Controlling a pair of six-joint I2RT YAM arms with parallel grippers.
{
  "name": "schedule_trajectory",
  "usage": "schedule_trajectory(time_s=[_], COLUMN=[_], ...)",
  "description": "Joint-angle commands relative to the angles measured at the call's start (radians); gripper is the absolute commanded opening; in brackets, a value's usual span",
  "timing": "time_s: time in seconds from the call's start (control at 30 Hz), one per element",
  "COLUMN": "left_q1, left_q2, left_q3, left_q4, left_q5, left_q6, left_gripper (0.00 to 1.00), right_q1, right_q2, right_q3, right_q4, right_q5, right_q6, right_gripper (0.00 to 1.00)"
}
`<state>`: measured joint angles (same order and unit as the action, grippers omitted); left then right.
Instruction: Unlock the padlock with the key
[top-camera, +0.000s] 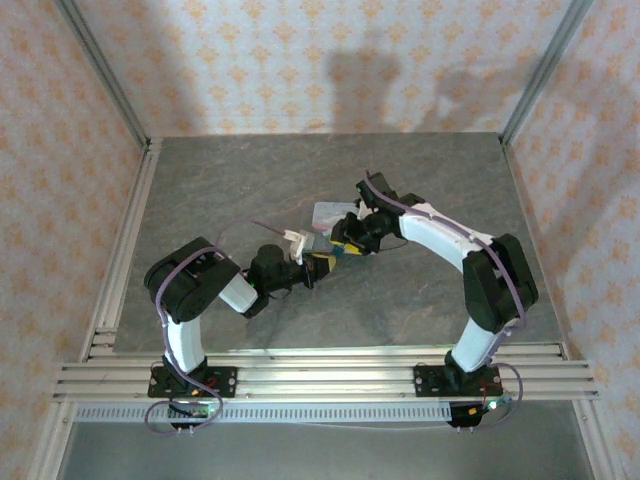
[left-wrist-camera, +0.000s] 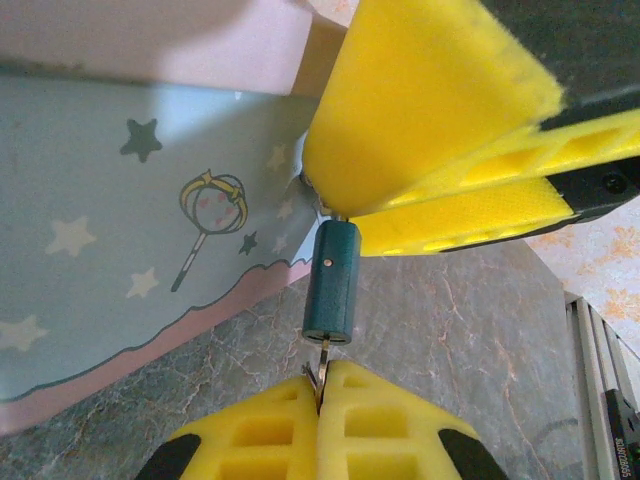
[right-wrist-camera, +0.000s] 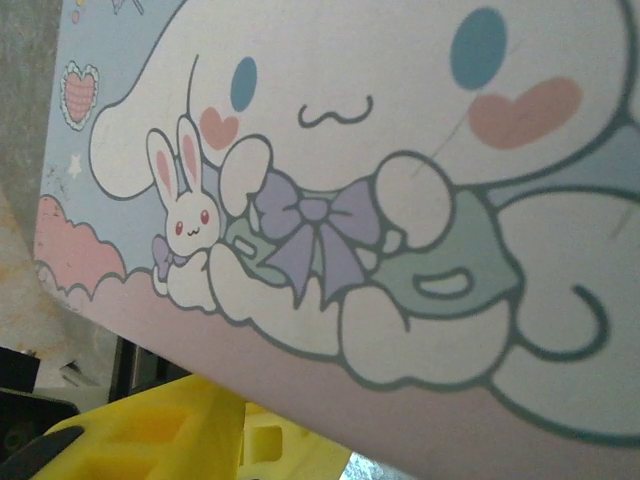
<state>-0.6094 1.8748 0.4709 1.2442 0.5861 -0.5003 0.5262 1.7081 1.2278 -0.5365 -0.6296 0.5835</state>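
In the left wrist view the small teal padlock hangs upright just above the stone floor. Its top sits between the yellow fingers of my right gripper, which is part open around it; the shackle is hidden there. The thin silvery key pokes up into the keyhole at the padlock's bottom. My left gripper is shut on the key's head. From above, the left gripper and right gripper meet tip to tip at mid-table. The right wrist view has yellow fingers under the tin's edge.
The pale blue tin with a cartoon-printed lid lies right behind the padlock, close to both grippers. Grey stone floor stretches around it, bounded by patterned walls and an aluminium rail at the near edge.
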Motion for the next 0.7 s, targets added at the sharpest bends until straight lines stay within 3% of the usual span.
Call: schedule_trajectory(time_s=[0.0,0.27,0.67], left_q1=[-0.013,-0.016,-0.046], left_q2=[-0.007,-0.008,0.03], left_q3=[0.028,0.031,0.048], left_q4=[0.038,0.037,0.035], left_q5=[-0.009,-0.02,-0.044], left_q6=[-0.003,-0.028,-0.06], left_gripper=[0.0,0.0,0.0], right_q1=[0.029,0.082,0.092], right_q2=[-0.037,-0.114,-0.203], right_q3=[-0.014,-0.084,-0.259], right_q4=[0.006,0.054,0.235], right_q5=[0.076,0.233,0.314], right_q6=[0.013,0.055,0.207], right_gripper=[0.46,0.47,0.47])
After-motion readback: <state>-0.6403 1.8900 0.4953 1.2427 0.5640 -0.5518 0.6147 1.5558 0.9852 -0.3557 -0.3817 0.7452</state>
